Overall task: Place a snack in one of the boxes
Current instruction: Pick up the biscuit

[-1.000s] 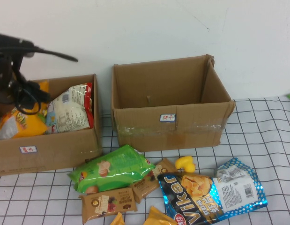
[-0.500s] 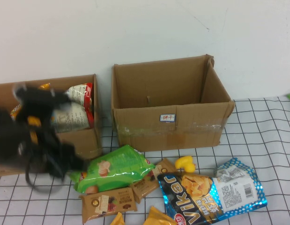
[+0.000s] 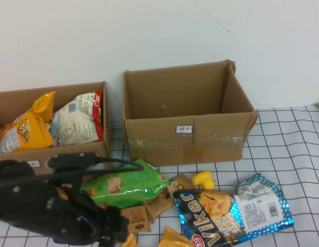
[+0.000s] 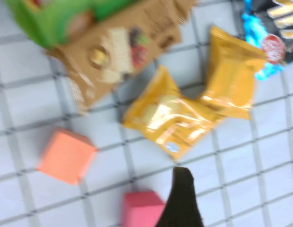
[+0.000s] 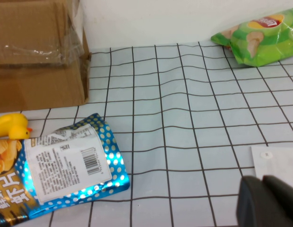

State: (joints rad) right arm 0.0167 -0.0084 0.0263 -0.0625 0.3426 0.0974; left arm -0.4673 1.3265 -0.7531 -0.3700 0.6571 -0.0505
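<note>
The snack point(image 3: 22, 134), a puffy orange-yellow crisp bag, lies inside the low brown box point(image 3: 61, 157) at the far left, beside a white-and-red bag point(image 3: 77, 118). The box's small red-marked label point(image 3: 30, 164) is partly behind my left arm point(image 3: 56, 206), which is low over the front-left of the table, well clear of the box. In the left wrist view my left gripper point(image 4: 231, 208) hangs open and empty over the checked cloth; one dark finger point(image 4: 182, 198) shows. My right gripper point(image 5: 267, 203) is shut and empty, low over the cloth at the right.
The taller taped box point(image 3: 187, 118) stands in the middle. In front lie a green bag point(image 3: 126, 182), a blue Vikar bag point(image 3: 226, 211), a yellow duck point(image 3: 204, 180), brown packets point(image 3: 136, 216), yellow packets point(image 4: 174, 116), an orange cube point(image 4: 66, 156), a pink cube point(image 4: 141, 210). Another green bag point(image 5: 260, 38) lies far right.
My left arm has swung from over the low box down to the front-left of the table. The snack stays in the box, now uncovered.
</note>
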